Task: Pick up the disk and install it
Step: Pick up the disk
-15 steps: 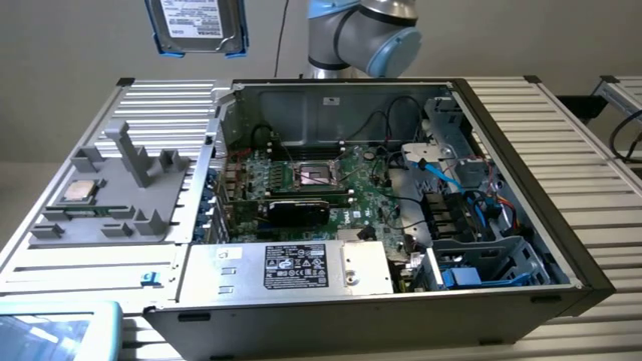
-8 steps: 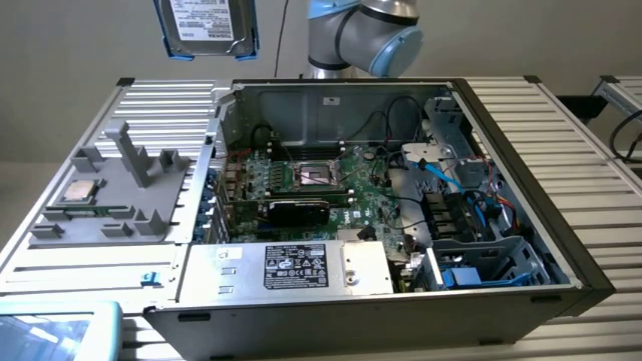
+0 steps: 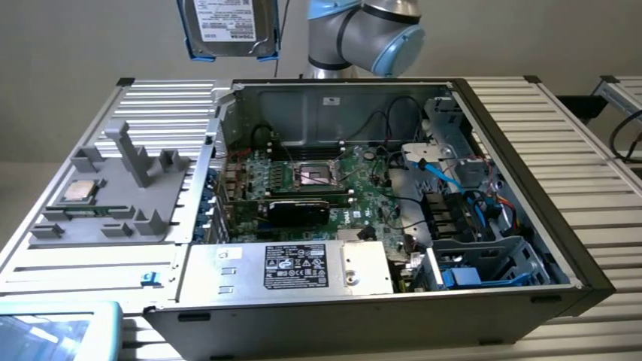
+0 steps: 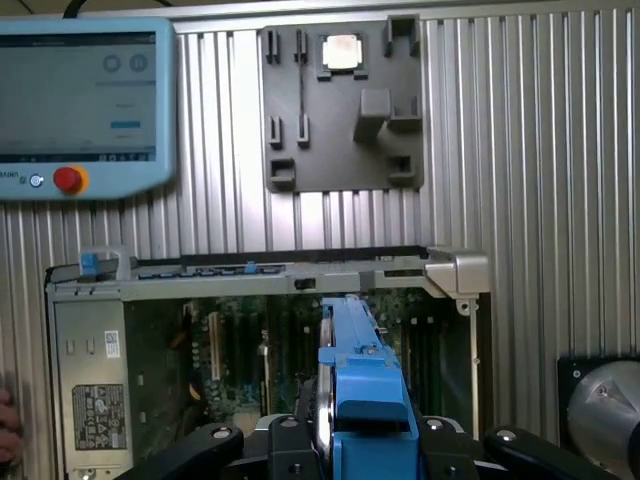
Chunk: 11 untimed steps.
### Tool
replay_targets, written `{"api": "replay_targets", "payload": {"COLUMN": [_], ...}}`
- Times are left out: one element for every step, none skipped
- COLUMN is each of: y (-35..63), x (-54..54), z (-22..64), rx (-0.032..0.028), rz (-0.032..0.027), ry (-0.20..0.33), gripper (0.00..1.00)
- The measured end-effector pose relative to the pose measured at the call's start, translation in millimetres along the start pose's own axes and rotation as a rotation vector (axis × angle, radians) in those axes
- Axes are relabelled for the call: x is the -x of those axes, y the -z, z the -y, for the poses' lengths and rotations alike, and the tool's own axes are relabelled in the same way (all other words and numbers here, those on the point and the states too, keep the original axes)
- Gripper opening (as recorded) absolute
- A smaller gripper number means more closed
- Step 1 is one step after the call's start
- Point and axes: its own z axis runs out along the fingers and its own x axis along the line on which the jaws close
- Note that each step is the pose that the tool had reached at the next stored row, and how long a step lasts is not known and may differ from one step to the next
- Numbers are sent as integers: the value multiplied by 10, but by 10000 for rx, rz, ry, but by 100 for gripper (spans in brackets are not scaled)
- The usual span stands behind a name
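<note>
1. Jaws: part-way closed on the disk (image 3: 228, 26). In the wrist view my black fingers (image 4: 293, 442) press its blue frame from both sides, and the disk stands edge-on between them.
2. Disk, position: I hold it in the air at the top of the exterior view, above and behind the rear corner of the computer case (image 3: 507, 154) on the exterior view's left. It touches nothing but my jaws.
3. Disk, attitude: it hangs upright and slightly tilted. Its white label faces the exterior camera, and the blue frame runs down both long sides.
4. Arm pose: my arm (image 3: 366, 34) rises behind the case, with a grey-and-blue joint just beside the disk on the exterior view's right. The wrist camera looks down along the disk's edge into the case below.
5. Case: it lies on its side on the ribbed metal tabletop (image 3: 587, 128) with the side panel off. Inside are the green motherboard (image 3: 321, 180), a silver box with a black label (image 3: 291, 267) at the near edge, and a grey metal bay (image 3: 492, 259) towards the exterior view's right.
6. Grey fixture (image 3: 125, 207): it lies on the tabletop just beside the case, on the exterior view's left. A small square silver chip (image 3: 80, 192) sits in it.
7. Pendant (image 4: 85, 100): a light-blue screen unit with a red button, lying on the tabletop near the case.
</note>
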Motion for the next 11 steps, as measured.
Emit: {"api": "replay_targets", "payload": {"y": [-1,-2,-3,-4,-4,-5,-6,-7,-7,-8,-8], "x": [-8,-24,-45,-67,-91,-114,-138,-162,-184,-208,-231], "z": [30,54,75,92,109,126,143,160,176,194,211], "rx": [-3,-4,-5,-5,-5,-6,-7,-8,-8,-9,-8], "rz": [0,0,0,1,0,0,1,1,1,1,0], "ry": [0,0,0,0,0,0,0,0,0,0,0], "gripper": [37,37,37,37,37,37,37,37,37,37,37]}}
